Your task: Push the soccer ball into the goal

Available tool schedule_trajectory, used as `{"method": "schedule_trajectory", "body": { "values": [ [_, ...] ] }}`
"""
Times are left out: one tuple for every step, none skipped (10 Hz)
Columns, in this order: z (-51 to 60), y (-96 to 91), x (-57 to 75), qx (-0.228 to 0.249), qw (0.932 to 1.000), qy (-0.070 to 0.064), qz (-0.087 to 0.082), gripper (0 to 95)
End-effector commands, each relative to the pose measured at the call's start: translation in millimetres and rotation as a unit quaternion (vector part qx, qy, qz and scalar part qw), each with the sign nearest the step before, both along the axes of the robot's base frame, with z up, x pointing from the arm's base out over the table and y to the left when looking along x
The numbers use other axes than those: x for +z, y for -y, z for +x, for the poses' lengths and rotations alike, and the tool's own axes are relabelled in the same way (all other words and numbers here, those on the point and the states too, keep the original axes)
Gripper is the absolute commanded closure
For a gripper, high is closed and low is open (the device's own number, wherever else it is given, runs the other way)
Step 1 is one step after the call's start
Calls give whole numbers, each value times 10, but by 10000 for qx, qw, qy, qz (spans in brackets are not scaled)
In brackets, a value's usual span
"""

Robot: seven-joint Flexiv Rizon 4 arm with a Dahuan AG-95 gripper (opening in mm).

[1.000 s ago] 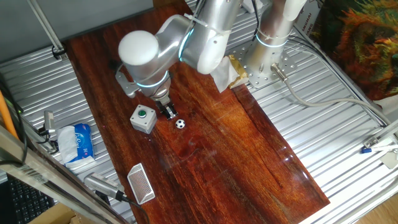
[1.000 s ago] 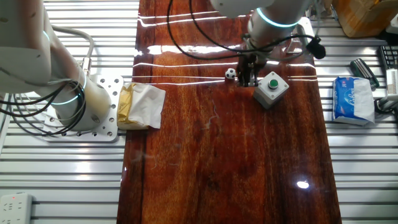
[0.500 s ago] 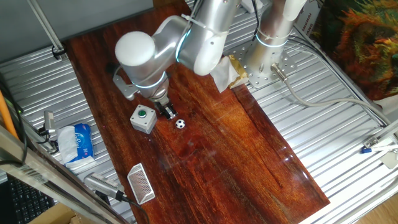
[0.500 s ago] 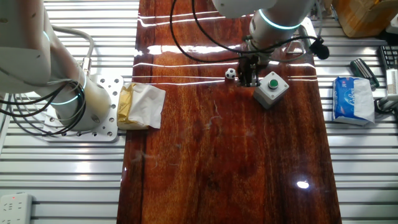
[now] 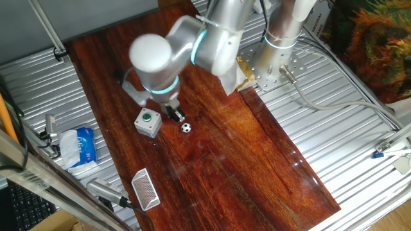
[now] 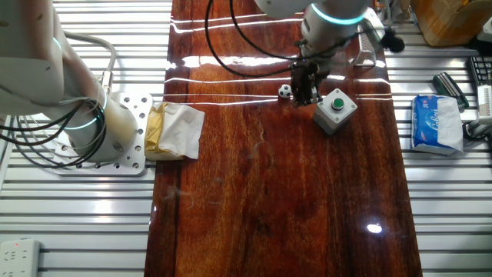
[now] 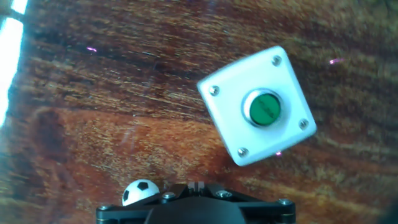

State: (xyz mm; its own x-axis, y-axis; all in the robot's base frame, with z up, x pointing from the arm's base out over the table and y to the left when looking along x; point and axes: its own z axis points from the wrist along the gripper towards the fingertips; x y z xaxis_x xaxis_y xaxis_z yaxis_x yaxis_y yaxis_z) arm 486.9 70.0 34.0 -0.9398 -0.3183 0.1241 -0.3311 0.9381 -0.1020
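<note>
One small shift: the gripper had turned slightly in place, touching or nearly touching the ball, which had not moved, beside the button box. Goal well apart. Finger opening: closed; nothing visibly held.

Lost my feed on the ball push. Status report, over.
Gripper low at the soccer ball, fingers closed. Ball sits on wood, short of the goal. Button box beside the gripper, off the ball-to-goal line.
</note>
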Motion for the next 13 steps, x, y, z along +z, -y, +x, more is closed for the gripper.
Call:
{"method": "schedule_trajectory", "body": {
  "values": [
    [-8, 20, 16, 802, 9957, 3, -458, 950],
    [-8, 20, 16, 762, 9966, -11, -311, 950],
    [-8, 20, 16, 711, 9974, 18, -82, 950],
    [-8, 20, 16, 740, 9972, 16, -61, 950],
    [-8, 20, 16, 845, 9964, 9, -47, 950],
    [-8, 20, 16, 861, 9963, -30, 1, 950],
    [-8, 20, 16, 821, 9965, -147, 14, 950],
    [-8, 20, 16, 794, 9966, -196, 11, 950],
    [-8, 20, 16, 695, 9974, -204, 39, 950],
    [-8, 20, 16, 695, 9974, -204, 39, 950],
    [-29, 25, 8, 358, 9989, -229, 176, 950],
    [-38, 27, 3, 145, 9992, -235, 294, 950],
    [-47, 27, -10, -296, 9975, -295, 562, 950]
  ]
}}
